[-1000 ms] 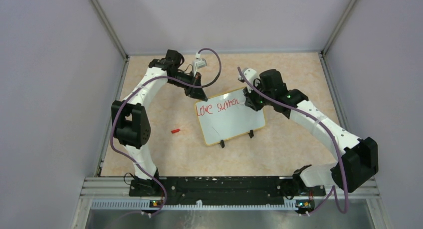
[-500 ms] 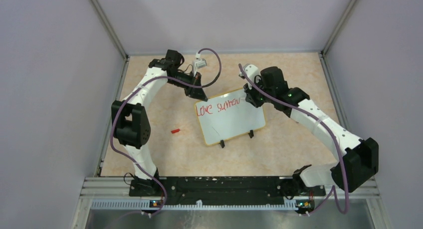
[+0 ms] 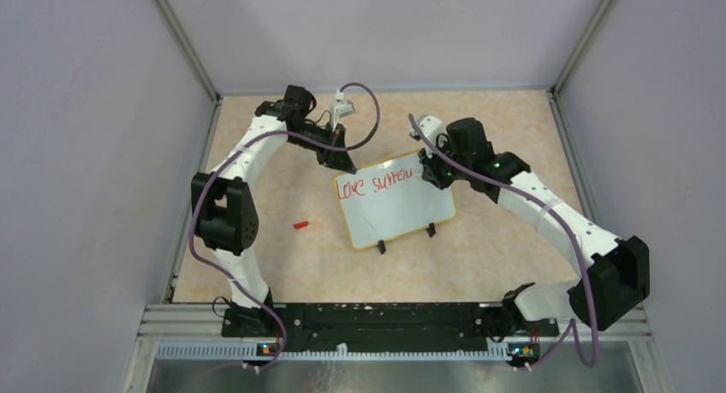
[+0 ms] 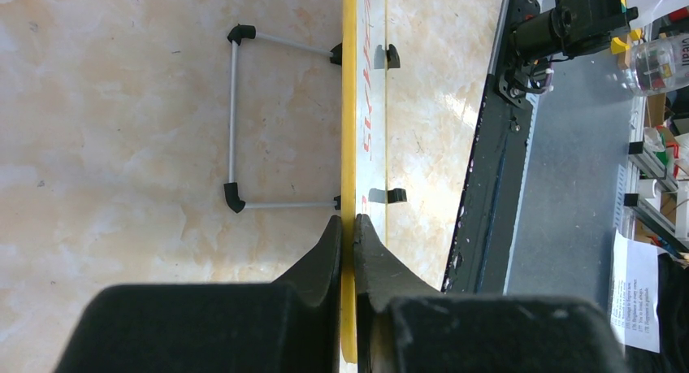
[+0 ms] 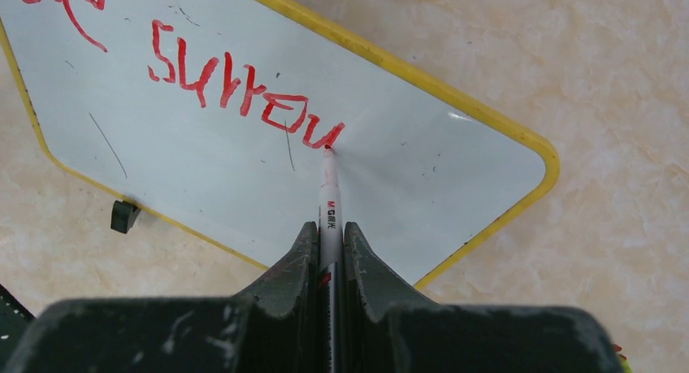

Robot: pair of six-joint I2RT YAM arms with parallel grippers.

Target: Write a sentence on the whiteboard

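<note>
Beige marbled tabletop (image 3: 282,264), walled in by grey panels, is carrying the whiteboard (image 3: 402,215) near the centre of the top view, just past the midpoint between the two arms. Board is sitting skewed, its long edges running roughly from 8 to 2 o'clock. Face is showing glossy white with a thin yellow rim and rounded corners; two black clip feet (image 3: 382,247) are sticking out along its 5 o'clock edge. Left wrist view is showing a grey wire frame (image 4: 234,117) with black corners joining the rim on the back side. The sentence (image 3: 392,181) is running in red along the far edge, one line reading roughly "Love surrou", letters uneven. Left gripper (image 4: 346,227) is pinching the yellow rim at the board's 11 o'clock corner, jaws nearly together. Right gripper (image 5: 329,231), at the 1 o'clock corner, is clamping a white marker (image 5: 328,196), its red tip touching the board at the end of the last letter. A small red object (image 3: 300,225) is lying on the table at 9 o'clock, apart from the board.
</note>
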